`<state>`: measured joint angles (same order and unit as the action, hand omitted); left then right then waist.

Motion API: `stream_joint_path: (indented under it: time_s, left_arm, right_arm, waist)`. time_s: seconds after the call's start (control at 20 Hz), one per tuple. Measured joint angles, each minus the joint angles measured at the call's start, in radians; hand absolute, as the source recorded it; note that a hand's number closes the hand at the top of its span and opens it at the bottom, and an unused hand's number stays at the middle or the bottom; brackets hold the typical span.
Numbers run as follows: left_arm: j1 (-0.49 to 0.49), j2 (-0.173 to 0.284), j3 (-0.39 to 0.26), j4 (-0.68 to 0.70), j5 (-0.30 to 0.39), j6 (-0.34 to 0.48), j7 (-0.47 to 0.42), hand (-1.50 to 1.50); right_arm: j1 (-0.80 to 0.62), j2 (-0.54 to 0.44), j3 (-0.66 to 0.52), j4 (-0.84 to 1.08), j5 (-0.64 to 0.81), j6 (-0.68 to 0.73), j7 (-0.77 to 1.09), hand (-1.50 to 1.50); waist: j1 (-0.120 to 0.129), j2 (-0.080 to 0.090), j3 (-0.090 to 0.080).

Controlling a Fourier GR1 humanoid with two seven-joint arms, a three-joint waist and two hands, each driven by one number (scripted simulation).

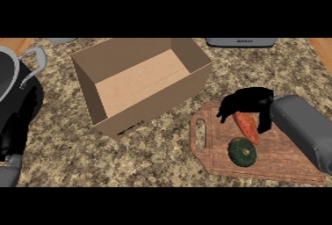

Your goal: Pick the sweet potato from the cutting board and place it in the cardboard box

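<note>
The orange sweet potato [247, 127] lies lengthwise on the wooden cutting board [285, 165] at the right. My right hand [250, 99] hovers over its far end. The fingers [264, 124] curl down on its left side and the thumb [224, 114] hangs a little apart on its right, so the hand is open and straddling it. The open cardboard box [139, 83] stands to the left of the board, and I can see its bare floor. My left hand [12, 143] is a dark shape at the left edge, against a black pot.
A round dark green vegetable [242, 152] sits on the board just in front of the sweet potato. A large black pot [16, 88] with a grey handle fills the left edge. A dark appliance [241, 42] stands at the back.
</note>
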<state>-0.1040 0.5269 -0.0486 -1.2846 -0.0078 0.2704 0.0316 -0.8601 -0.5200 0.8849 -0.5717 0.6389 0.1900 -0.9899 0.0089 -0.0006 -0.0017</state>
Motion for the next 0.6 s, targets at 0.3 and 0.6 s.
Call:
stream_joint_path:
  time_s: [0.3, 0.6]
  left_arm:
    - [-0.002, -0.005, 0.012, -0.016, -0.017, -0.014, 0.010, 0.00]
    - [0.006, -0.018, 0.018, -0.036, -0.034, -0.010, 0.036, 0.00]
  right_arm:
    - [0.007, 0.055, -0.086, 0.053, 0.006, -0.088, -0.022, 1.50]
    - [0.013, 0.059, -0.184, 0.031, -0.015, -0.157, 0.008, 1.50]
  waist:
    - [0.004, -0.001, -0.004]
    - [-0.007, -0.003, -0.003]
